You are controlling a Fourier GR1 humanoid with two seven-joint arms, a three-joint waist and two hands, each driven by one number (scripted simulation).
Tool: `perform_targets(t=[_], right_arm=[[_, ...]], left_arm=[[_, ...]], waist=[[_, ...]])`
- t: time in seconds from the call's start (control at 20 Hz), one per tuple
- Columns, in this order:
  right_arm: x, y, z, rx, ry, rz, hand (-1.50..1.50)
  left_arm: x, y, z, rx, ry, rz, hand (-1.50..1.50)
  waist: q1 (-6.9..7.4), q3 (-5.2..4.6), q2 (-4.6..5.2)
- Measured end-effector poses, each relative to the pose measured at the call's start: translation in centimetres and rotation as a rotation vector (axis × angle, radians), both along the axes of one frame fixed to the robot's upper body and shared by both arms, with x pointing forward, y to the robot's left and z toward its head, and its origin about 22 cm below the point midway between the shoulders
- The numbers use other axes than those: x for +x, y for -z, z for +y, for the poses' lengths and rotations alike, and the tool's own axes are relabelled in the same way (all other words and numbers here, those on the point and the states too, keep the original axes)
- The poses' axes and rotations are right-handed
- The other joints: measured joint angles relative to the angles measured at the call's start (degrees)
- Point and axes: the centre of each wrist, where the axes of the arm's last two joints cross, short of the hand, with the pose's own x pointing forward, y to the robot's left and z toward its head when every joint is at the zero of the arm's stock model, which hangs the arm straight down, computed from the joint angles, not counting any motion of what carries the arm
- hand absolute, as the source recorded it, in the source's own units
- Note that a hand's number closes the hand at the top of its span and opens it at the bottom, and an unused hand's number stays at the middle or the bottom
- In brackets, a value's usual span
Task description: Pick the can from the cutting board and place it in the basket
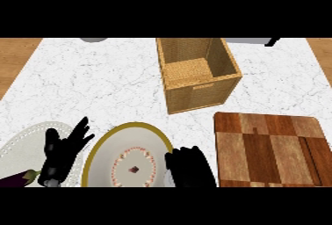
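The wooden cutting board [269, 149] lies at the right with nothing on it. My right hand [189, 168] hovers left of it, over the edge of a gold-rimmed plate [103, 149], its fingers curled. A pale grey sliver of the can [168, 177] shows at the hand's left side; the rest is hidden in the grip. The woven basket [194, 90] stands upright and open behind, at the top centre, well apart from the hand. My left hand [63, 154] rests open, fingers up, at the lower left.
A white round mat [23, 147] lies at the lower left with a dark eggplant [19, 178] on it. Grey objects [94, 39] [253, 41] sit at the counter's far edge. Wooden floor shows past both counter sides.
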Motion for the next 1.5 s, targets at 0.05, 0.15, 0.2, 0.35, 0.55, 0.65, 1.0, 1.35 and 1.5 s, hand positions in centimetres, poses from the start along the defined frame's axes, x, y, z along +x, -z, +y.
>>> perform_targets(t=[0.05, 0.15, 0.2, 0.35, 0.55, 0.65, 1.0, 1.35, 1.5], right_arm=[[-0.4, -0.6, 0.3, 0.084, 0.013, -0.012, 1.5], [-1.3, -1.8, 0.8, 0.259, 0.04, -0.038, 1.5], [-1.5, -2.5, 1.0, 0.339, 0.052, -0.063, 1.5], [-2.2, -4.2, 1.9, 0.513, 0.082, -0.153, 1.5], [-2.0, -7.5, 2.8, 0.68, 0.14, -0.246, 1.5], [-1.6, -9.3, 3.2, 0.715, 0.163, -0.288, 1.5], [1.9, -15.5, 4.2, 0.76, 0.202, -0.433, 1.5], [6.3, -21.1, 5.3, 0.774, 0.269, -0.459, 1.5], [8.4, -22.5, 5.6, 0.767, 0.309, -0.45, 1.5]], left_arm=[[0.0, 0.0, 0.1, -0.002, -0.007, 0.001, 0.0], [-0.1, 0.0, 0.1, -0.002, -0.01, 0.005, 0.0], [-0.1, -0.1, 0.2, 0.0, -0.011, 0.01, 0.0], [-0.2, 0.1, 0.1, 0.003, -0.014, 0.01, 0.0], [-0.4, 0.1, 0.2, 0.007, -0.017, 0.011, 0.0], [-0.5, 0.1, 0.4, 0.008, -0.018, 0.012, 0.0], [-0.6, 0.2, 0.6, 0.011, -0.029, 0.014, 0.0], [-0.8, 0.3, 0.7, 0.015, -0.042, 0.013, 0.0], [-0.9, 0.1, 0.7, 0.011, -0.045, 0.013, 0.0]], waist=[[-0.14, 0.1, 0.07], [-0.35, 0.25, 0.09], [-0.47, 0.28, 0.09], [-0.67, 0.21, -0.13], [-0.96, 0.06, -0.32], [-1.14, -0.04, -0.46], [-1.42, -0.12, -0.53], [-1.94, 0.0, -0.42], [-2.11, 0.02, -0.32]])
